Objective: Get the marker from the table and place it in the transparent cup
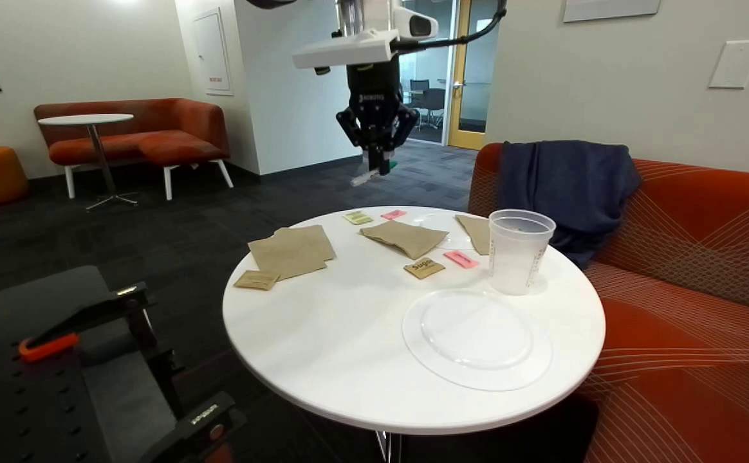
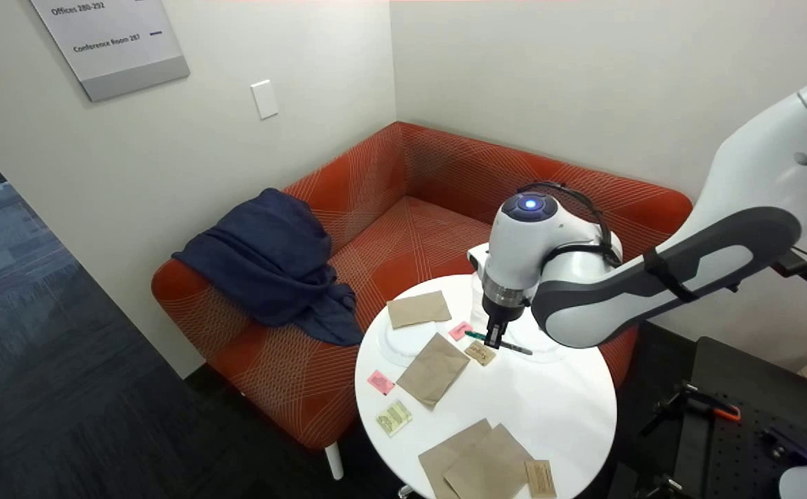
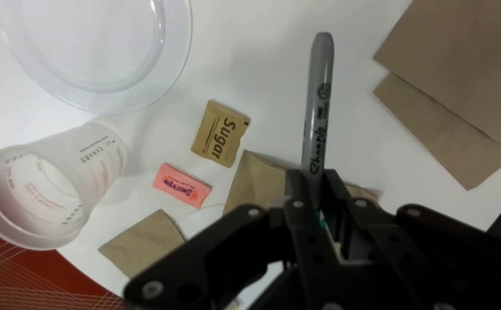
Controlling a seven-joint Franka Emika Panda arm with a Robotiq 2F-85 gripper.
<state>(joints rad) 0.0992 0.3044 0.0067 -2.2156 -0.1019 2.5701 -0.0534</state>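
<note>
The marker [image 1: 363, 178], grey with a green end, is in my gripper [image 1: 381, 167], well above the white round table [image 1: 349, 347]. In the wrist view the grey body of the marker [image 3: 318, 99] points away from my gripper [image 3: 313, 183], whose fingers are shut on it near the green end. The marker [image 2: 518, 348] lies crosswise in the fingers in an exterior view. The transparent cup [image 1: 517, 257] stands upright on the table, apart from the gripper. It shows at the left of the wrist view [image 3: 100, 155], with its open rim visible. The arm hides most of it in an exterior view.
A clear plate [image 1: 477, 381] lies beside the cup. Brown napkins [image 1: 294, 251], a sugar packet [image 1: 424, 267] and pink packets [image 1: 461, 258] lie on the table. A second clear plate [image 2: 403, 346] is partly under napkins. A red sofa [image 1: 702, 257] borders the table.
</note>
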